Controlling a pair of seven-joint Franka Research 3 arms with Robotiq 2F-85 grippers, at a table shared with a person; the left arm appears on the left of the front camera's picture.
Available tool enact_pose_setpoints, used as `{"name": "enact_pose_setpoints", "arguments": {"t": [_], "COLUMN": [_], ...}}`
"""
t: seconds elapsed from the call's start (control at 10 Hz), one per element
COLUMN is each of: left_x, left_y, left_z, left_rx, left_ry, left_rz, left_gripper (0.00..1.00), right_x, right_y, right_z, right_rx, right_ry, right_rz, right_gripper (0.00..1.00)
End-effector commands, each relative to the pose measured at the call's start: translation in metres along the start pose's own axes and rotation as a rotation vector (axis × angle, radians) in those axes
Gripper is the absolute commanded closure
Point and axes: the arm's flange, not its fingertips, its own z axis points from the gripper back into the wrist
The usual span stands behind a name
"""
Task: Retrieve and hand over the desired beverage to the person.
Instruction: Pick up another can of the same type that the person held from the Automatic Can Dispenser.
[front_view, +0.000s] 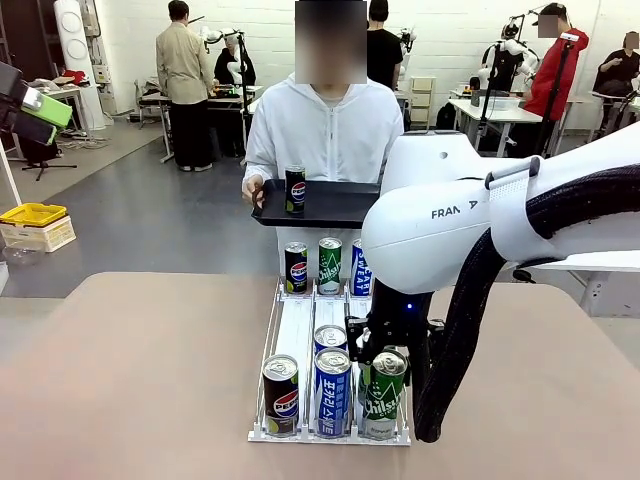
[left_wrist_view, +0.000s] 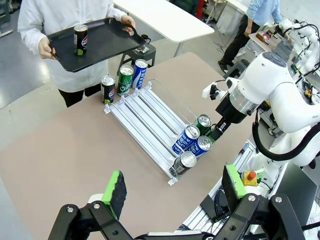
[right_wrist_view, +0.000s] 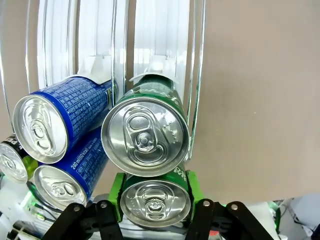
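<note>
The person (front_view: 330, 130) in the white hooded jacket stands at the far side and holds a black tray (front_view: 335, 205) with both hands. On it stands a black Pepsi can (front_view: 295, 189). My right gripper (right_wrist_view: 155, 192) is down at the near end of the white can rack (front_view: 296, 320). It is shut on the front green can (right_wrist_view: 155, 201) in the right lane, a green pad against each side. A second green can (right_wrist_view: 145, 137) lies just behind it. My left gripper (left_wrist_view: 175, 187) hangs open, high above the table's left side, with nothing in it.
At the rack's near end also lie a Pepsi can (front_view: 281, 395) and two blue cans (front_view: 332, 390). Three upright cans (front_view: 329, 265) stand at its far end, below the tray. The tan table (front_view: 130, 380) lies bare left of the rack. Other people and tables are far behind.
</note>
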Motion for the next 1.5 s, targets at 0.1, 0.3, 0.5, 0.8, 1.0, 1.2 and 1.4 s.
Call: {"name": "enact_pose_setpoints", "arguments": {"t": [0.1,0.3,0.5,0.8,1.0,1.2,1.4], "left_x": [0.001,0.001,0.001,0.001,0.001,0.001,0.001], "left_y": [0.001,0.001,0.001,0.001,0.001,0.001,0.001], "left_z": [0.000,0.000,0.000,0.000,0.000,0.000,0.000], "left_rx": [-0.021,-0.021,-0.021,-0.021,-0.021,-0.021,-0.021], "left_ry": [-0.009,-0.009,-0.009,-0.009,-0.009,-0.009,-0.009], "left_rz": [-0.008,-0.008,-0.008,-0.008,-0.008,-0.008,-0.008], "left_gripper": [0.00,0.00,0.00,0.00,0.00,0.00,0.00], "right_x": [-0.007,-0.035,-0.067,-0.089,-0.093,-0.068,-0.031], "right_y": [0.003,0.019,0.038,0.042,0.043,0.033,0.017], "right_z": [0.012,0.050,0.114,0.216,0.275,0.312,0.328], "right_rx": [0.031,-0.057,-0.138,-0.107,-0.089,-0.048,0.005], "right_ry": [0.023,-0.036,-0.163,-0.237,-0.296,-0.277,-0.230], "right_rz": [-0.017,-0.039,-0.075,-0.127,-0.130,-0.141,-0.108], "right_gripper": [0.57,0.57,0.57,0.57,0.57,0.57,0.57]}}
